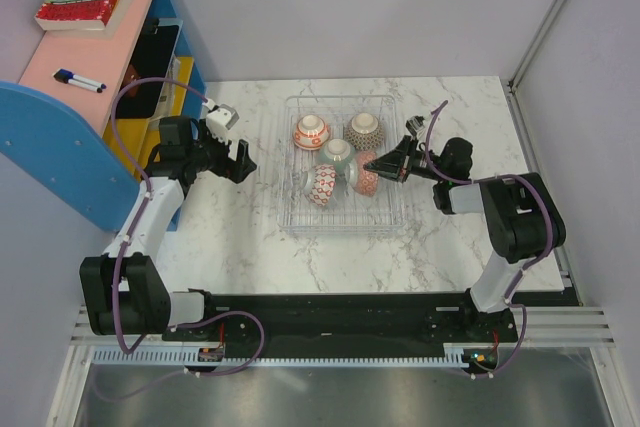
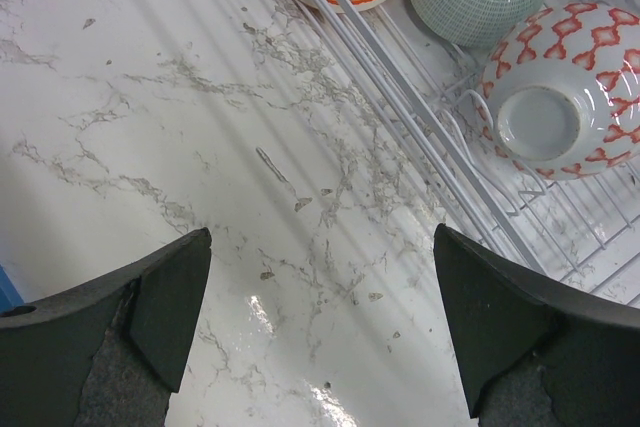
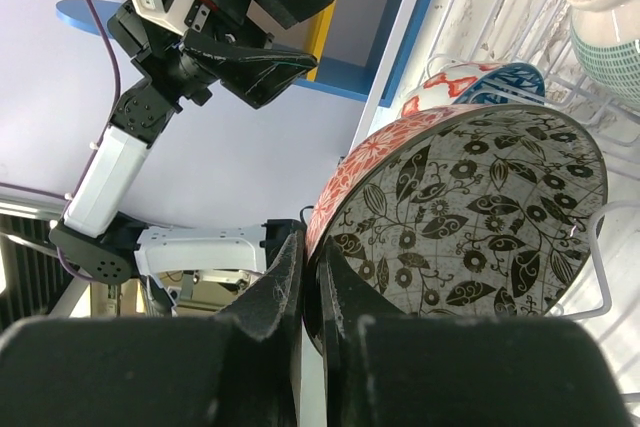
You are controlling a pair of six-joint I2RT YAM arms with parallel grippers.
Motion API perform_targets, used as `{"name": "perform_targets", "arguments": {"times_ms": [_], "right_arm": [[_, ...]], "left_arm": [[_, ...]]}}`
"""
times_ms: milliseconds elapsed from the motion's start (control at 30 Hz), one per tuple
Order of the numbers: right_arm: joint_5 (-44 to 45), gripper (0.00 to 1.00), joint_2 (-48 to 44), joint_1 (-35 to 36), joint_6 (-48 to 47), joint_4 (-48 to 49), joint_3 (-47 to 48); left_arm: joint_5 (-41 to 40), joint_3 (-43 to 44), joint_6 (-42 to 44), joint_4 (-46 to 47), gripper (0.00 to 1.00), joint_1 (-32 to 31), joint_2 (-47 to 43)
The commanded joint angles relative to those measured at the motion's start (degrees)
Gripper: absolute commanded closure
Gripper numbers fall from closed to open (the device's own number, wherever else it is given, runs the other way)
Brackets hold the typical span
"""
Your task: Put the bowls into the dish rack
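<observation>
White marble table (image 1: 250, 247) with grey veins carries the silver wire dish rack (image 1: 345, 230), with round glazed bowls (image 1: 311, 131) inside. The right gripper (image 1: 372, 163) pinches the rim of a red-patterned bowl (image 3: 470, 217) there; the left gripper (image 2: 320, 287) stands open beside the rack.

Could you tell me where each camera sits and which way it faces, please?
Top external: fixed above and behind the bases, looking down on the table and dish rack; both arms show.
Left wrist: on the left arm, looking down at marble beside the rack; the open left gripper frames the bottom.
Right wrist: on the right arm, looking sideways across the rack at the left arm; the right gripper pinches the leaf-patterned bowl.
Shared: top and left wrist views both show the tipped red-patterned bowl.
</observation>
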Motion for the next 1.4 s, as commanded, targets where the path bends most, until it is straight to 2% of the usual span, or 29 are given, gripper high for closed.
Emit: {"name": "perform_targets", "arguments": {"times_ms": [0, 167, 200, 233, 400, 433, 533, 633, 800, 1000, 1367], "right_arm": [[1.04, 1.00, 1.10, -0.49, -3.22, 0.68, -0.06], [1.74, 1.00, 0.14, -1.80, -9.90, -11.26, 0.73], [2.27, 0.99, -0.39, -1.89, -11.66, -16.07, 0.90], [2.36, 0.91, -0.66, -2.07, -14.89, -18.56, 1.60], [2.10, 0.71, -0.13, -2.86, -20.28, -27.53, 2.92], [2.01, 0.60, -0.13, -2.77, -20.81, -28.24, 3.19], [2.53, 0.44, -0.39, -2.86, -24.23, -33.42, 4.76], [3.32, 0.34, -0.92, -2.95, -29.77, -41.06, 6.70], [8.41, 0.30, -2.41, -2.95, -40.82, -55.19, 10.21], [17.45, 0.29, -4.96, -3.04, -47.96, -68.99, 16.88], [24.85, 0.28, -6.37, -1.63, -55.60, -84.03, 23.22]], "left_arm": [[1.90, -0.04, 0.75, 2.18, 0.02, 0.17, -1.35], [2.07, 0.04, 0.84, 2.18, 0.02, 0.17, -1.26], [2.16, 0.13, 0.75, 2.18, 0.02, 0.17, -1.26], [2.25, 0.22, 0.75, 2.18, 0.02, 0.17, -1.18], [2.25, 0.13, 0.75, 2.18, 0.02, 0.17, -1.26], [2.25, 0.22, 0.75, 2.26, 0.02, 0.17, -1.44], [2.25, 0.22, 0.92, 2.18, 0.02, 0.17, -1.44], [2.34, 0.04, 0.84, 2.18, 0.02, 0.17, -1.53], [2.60, -0.04, 0.92, 2.18, 0.02, 0.17, -1.53], [2.42, -0.13, 1.01, 2.18, 0.02, 0.17, -1.79], [2.51, -0.40, 1.36, 2.09, 0.02, 0.17, -2.32]]}}
